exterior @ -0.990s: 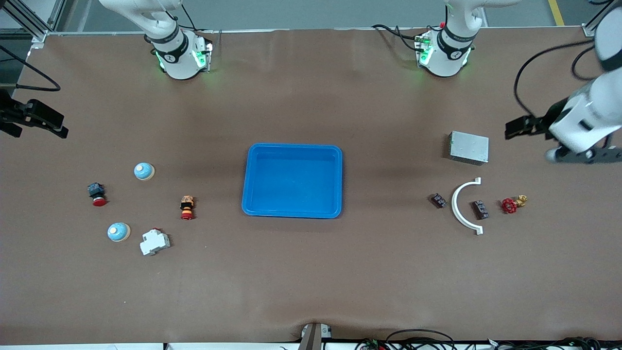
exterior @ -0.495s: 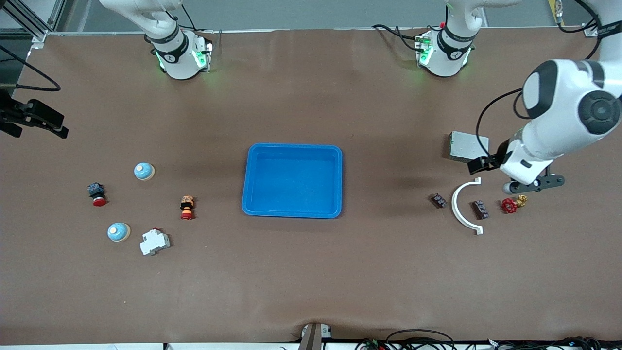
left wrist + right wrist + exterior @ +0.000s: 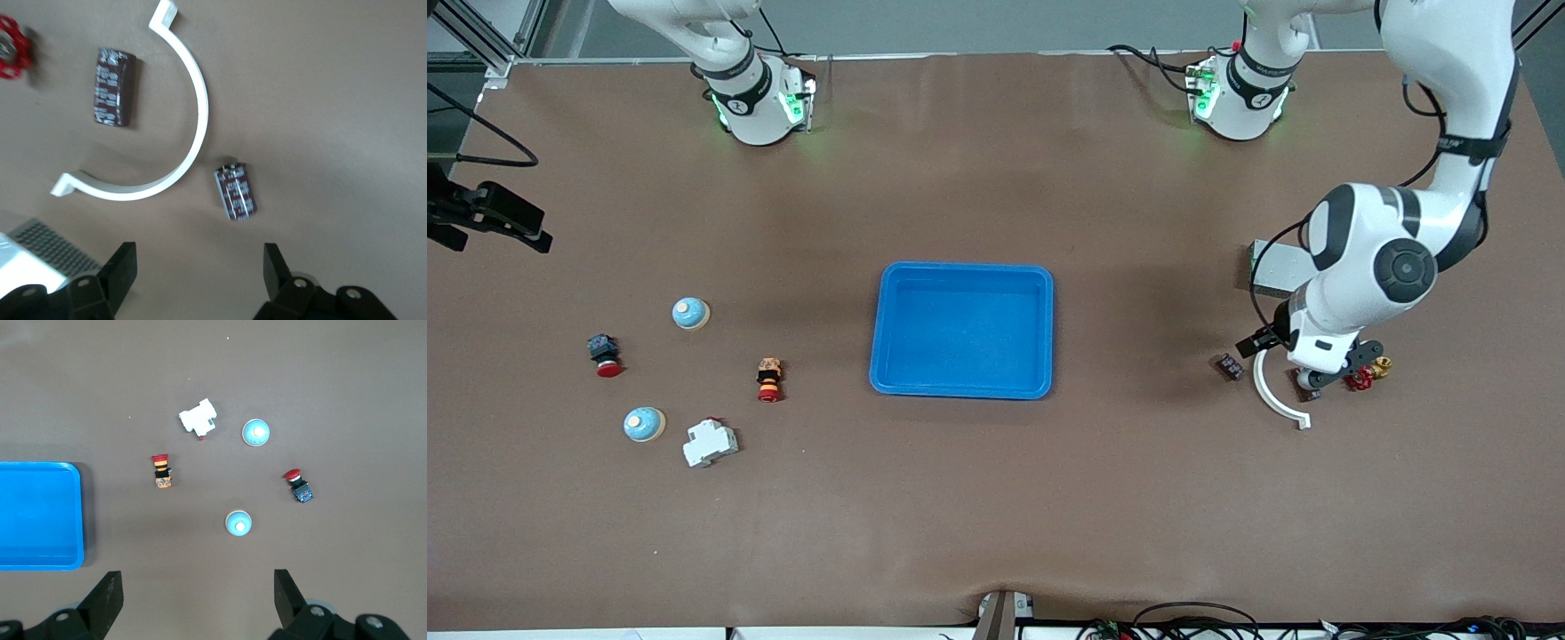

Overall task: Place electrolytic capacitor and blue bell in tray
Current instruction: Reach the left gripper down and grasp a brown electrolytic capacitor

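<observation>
Your left gripper [image 3: 197, 273] hangs spread over the capacitors [image 3: 235, 191], gripping nothing; right gripper [image 3: 197, 600] waits agape; bells [image 3: 690, 313] sit mid-frame toward the frame's edge; tray [image 3: 961, 388] empty, nothing placed.

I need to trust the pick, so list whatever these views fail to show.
- Front view: the left arm's wrist covers the capacitor inside the white arc; the left wrist view shows it.
- Grey box: partly under that arm, cut by the left wrist view's edge.
- Red valve: cut by that edge.
- Left gripper, open over the arc; right gripper, open, waiting at its table end: only fingers show.
</observation>
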Tool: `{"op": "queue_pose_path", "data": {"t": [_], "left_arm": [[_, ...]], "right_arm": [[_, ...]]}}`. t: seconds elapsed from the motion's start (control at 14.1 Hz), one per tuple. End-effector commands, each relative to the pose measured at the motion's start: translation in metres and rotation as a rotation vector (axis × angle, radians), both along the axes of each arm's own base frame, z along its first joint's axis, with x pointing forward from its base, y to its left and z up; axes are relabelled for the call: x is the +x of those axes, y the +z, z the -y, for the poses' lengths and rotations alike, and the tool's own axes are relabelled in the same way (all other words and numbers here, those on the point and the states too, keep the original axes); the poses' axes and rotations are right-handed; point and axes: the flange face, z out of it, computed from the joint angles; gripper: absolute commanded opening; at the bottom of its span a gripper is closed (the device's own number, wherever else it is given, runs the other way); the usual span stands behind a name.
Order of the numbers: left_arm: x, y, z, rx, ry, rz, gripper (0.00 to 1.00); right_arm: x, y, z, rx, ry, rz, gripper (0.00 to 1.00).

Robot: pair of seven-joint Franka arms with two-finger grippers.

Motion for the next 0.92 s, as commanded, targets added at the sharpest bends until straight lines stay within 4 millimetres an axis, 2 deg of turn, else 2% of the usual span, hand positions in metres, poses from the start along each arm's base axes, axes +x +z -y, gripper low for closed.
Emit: {"op": "queue_pose_path", "data": {"t": [0.0,0.21,0.28,0.57,0.78,0.85], "left_arm": [[-0.009,-0.025,0.000,-0.011,0.081,0.038,0.86],[-0.006,-0.052,-0.006,-0.020,0.153,0.060,0.85],[-0.005,-0.061,-0.001,-0.024,0.176,0.070,0.85],[-0.003,-0.072,0.003,-0.028,0.204,0.079,0.82],[-0.004,-0.082,0.004,-0.030,0.204,0.080,0.62],[-0.004,-0.083,0.004,-0.030,0.206,0.080,0.47]], "right_arm": [[0.001,0.004,0.001,-0.010,-0.006,0.003,1.00],[0.000,0.005,0.001,-0.010,-0.006,0.004,1.00],[0.000,0.005,0.001,-0.010,-0.008,0.004,1.00],[0.000,0.005,0.001,-0.010,-0.008,0.004,1.00],[0.000,0.005,0.001,-0.010,-0.006,0.004,1.00],[0.000,0.005,0.001,-0.010,-0.006,0.004,1.00]]}}
